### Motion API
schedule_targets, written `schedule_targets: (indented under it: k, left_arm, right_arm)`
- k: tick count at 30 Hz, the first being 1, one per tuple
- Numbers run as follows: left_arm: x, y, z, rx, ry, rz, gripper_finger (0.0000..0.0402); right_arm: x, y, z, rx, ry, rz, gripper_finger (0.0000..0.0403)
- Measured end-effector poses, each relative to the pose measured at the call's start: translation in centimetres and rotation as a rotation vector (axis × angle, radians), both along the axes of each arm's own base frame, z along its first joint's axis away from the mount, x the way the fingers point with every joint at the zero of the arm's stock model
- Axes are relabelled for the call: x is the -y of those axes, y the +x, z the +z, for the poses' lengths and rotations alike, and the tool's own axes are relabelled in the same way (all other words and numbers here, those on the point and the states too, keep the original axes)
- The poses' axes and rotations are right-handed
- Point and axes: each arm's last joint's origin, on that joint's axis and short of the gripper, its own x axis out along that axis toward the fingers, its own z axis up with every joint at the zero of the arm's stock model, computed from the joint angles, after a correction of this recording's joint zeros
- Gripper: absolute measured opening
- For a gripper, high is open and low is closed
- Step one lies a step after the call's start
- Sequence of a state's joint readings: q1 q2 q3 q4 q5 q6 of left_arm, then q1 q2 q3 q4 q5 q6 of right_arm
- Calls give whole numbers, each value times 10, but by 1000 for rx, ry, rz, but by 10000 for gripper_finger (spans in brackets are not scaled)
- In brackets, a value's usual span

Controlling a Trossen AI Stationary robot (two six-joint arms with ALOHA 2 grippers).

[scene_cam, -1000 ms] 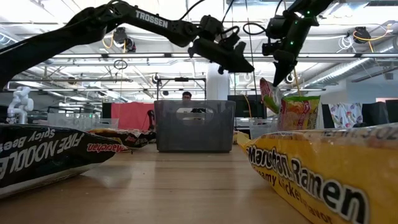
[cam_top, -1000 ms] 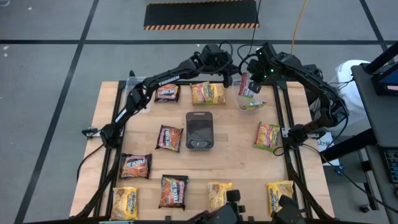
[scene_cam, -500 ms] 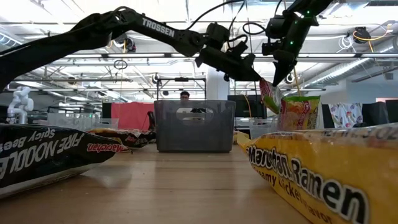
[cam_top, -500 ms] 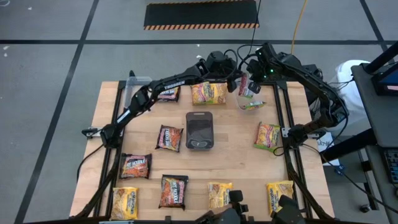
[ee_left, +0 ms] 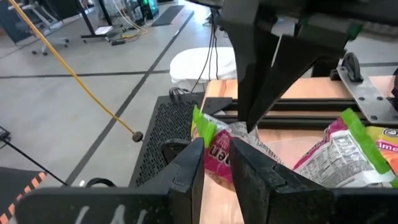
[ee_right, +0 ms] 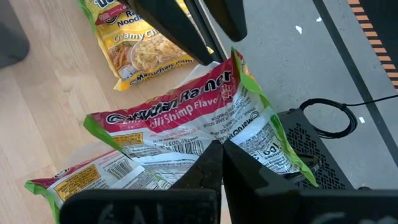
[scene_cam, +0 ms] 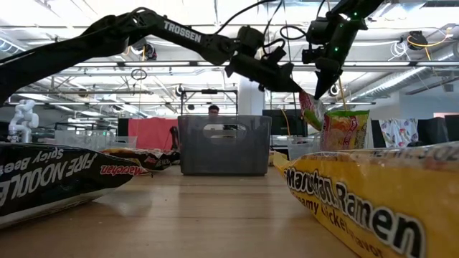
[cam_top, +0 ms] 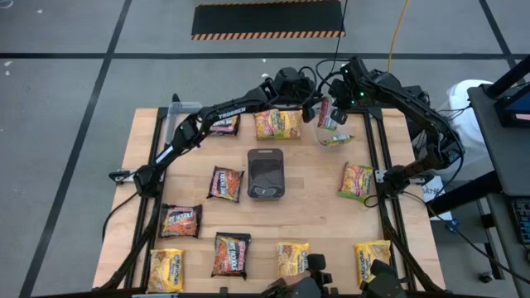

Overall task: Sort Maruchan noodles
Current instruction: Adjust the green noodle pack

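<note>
I am working at the far right corner of the table [cam_top: 141,178]. My right gripper [scene_cam: 315,89] is up in the air there, pinched tight on the top edge of a pink shrimp packet [ee_right: 186,134] with green ends. The packet hangs down over a clear tub [cam_top: 335,139] that has another pink packet [ee_left: 348,155] in it. My left gripper [ee_left: 216,163] has reached across from its side and sits right at the same hanging packet. Its two fingers [ee_left: 186,168] are apart, with the packet's green and pink edge between them, and I cannot tell if they touch it. I think the step now is to pass the packet or steady it so it goes into the tub. To do it well, I should go slow, close the left fingers only on the flat edge, and not let the right one go until the left has a good hold. The wrapper is thin and slippery, so a grab at the corner could slip. I must also keep the two grippers from bumping. The other packets lie flat on the table, such as the yellow packet [cam_top: 277,123] near the far edge and the brown packet [cam_top: 225,183] beside the dark tray [cam_top: 266,174] in the middle.
</note>
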State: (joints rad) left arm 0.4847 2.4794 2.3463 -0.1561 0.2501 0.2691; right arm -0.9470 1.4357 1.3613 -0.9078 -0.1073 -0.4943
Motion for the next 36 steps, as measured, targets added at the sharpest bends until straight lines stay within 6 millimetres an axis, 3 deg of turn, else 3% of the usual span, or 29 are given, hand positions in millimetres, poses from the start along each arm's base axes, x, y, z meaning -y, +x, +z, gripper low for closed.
schedule_targets:
  k: [8,16,36]
  left_arm:
    - [0,1,2,21,23,-5,83]
    - [-3,6,-25,-30,-38,-6,83]
    - [-8,3,-24,-42,-15,-2,83]
  right_arm:
    - [-2,3,0,-1,-9,27,0]
    - [-5,8,1,5,-20,48,0]
    - [-5,9,1,12,-16,89,0]
